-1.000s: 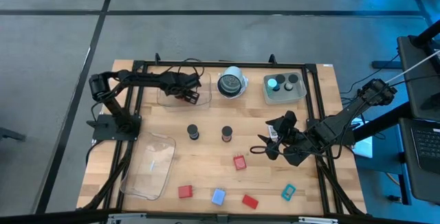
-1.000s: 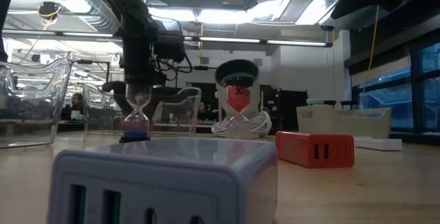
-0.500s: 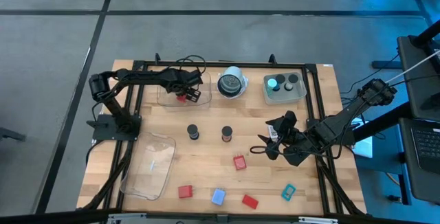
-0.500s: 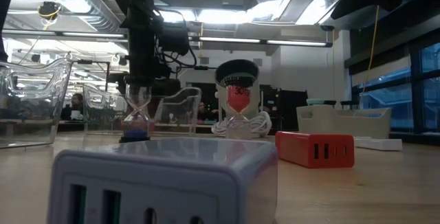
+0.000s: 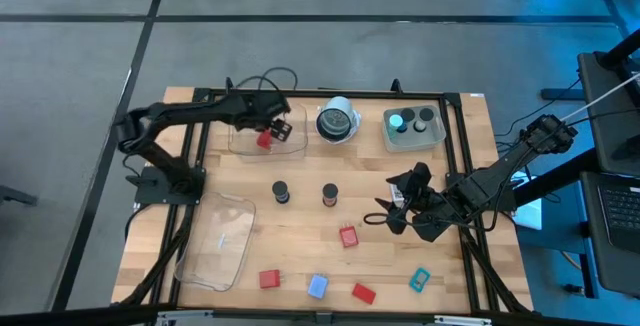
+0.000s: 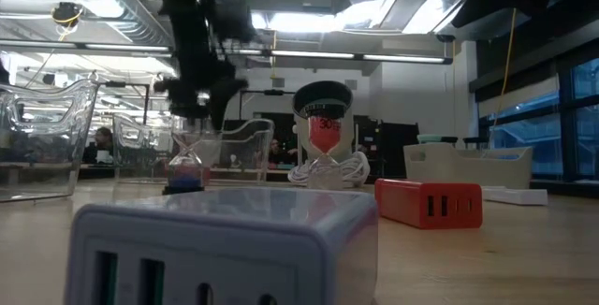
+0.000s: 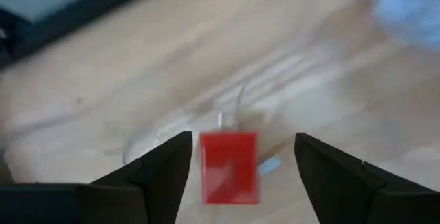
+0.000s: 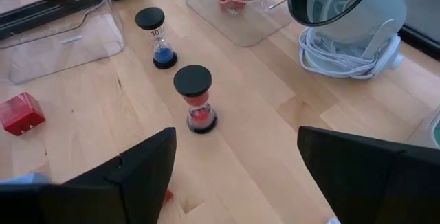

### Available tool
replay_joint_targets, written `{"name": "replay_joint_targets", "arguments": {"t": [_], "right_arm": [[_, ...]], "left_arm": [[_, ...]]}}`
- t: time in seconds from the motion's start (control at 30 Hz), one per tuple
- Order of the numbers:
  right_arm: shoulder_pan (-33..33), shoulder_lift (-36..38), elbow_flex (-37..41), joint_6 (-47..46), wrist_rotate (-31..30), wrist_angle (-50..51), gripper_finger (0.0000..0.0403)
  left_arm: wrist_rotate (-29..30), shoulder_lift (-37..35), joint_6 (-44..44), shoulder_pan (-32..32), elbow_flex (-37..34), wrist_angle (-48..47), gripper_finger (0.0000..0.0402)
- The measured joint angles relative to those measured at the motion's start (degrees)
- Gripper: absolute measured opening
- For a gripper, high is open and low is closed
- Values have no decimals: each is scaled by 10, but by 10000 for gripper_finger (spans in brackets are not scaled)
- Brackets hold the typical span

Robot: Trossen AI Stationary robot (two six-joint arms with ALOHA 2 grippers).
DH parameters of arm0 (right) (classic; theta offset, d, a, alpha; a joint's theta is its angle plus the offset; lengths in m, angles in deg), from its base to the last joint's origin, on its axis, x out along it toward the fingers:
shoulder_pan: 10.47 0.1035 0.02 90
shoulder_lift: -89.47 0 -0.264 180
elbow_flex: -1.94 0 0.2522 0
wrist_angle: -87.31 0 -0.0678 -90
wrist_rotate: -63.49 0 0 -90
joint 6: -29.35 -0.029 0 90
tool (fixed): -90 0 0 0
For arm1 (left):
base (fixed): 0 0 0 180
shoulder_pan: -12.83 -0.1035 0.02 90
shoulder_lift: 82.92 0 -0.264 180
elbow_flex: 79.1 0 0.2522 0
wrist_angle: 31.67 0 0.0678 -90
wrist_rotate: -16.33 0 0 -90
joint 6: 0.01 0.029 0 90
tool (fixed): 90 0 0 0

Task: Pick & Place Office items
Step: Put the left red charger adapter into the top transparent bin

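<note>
Over the rear tray (image 5: 290,147): left gripper (image 5: 274,124) partly open, empty.
Red block (image 5: 264,140) lies in tray beneath; right gripper (image 5: 392,209) open, empty, mid-desk (image 5: 460,276).

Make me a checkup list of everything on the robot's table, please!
Surface: wooden table, bare wood between the things.
Job's things: red block lying in the clear tray at the back; two sand timers upright mid-table; red, pale-blue and teal pieces loose along the front edge.
Clutter: round white lamp-like object; second clear tray at front left; grey bin holding small pieces.
Grippers: left tool open, over the back tray above the red block; right tool open, waiting right of centre.
Cables: white cord coiled at the round object's base.
Surroundings: grey floor; office room behind.
</note>
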Motion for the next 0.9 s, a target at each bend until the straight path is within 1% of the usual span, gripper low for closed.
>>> {"name": "replay_joint_targets", "arguments": {"t": [0.1,0.17,0.27,0.37,0.5,0.63,0.77,0.9], "right_arm": [[0,0,0,-18,9,-1,306],[1,0,0,-31,9,-1,306],[5,0,0,-43,10,-1,306],[8,0,0,-45,10,-1,306],[8,0,0,-45,10,-1,306],[8,0,0,-45,9,-1,306],[8,0,0,-45,9,-1,306],[8,0,0,-45,6,-1,306]], "left_arm": [[0,-49,-24,31,6,14,240],[0,-78,-34,69,6,28,236],[1,-108,-35,149,6,55,233],[3,-119,-32,242,6,100,233],[-6,-115,-2,360,6,172,235],[-10,-90,16,458,6,241,236],[-6,-53,16,534,6,309,249],[-16,-15,10,585,6,369,267]]}}
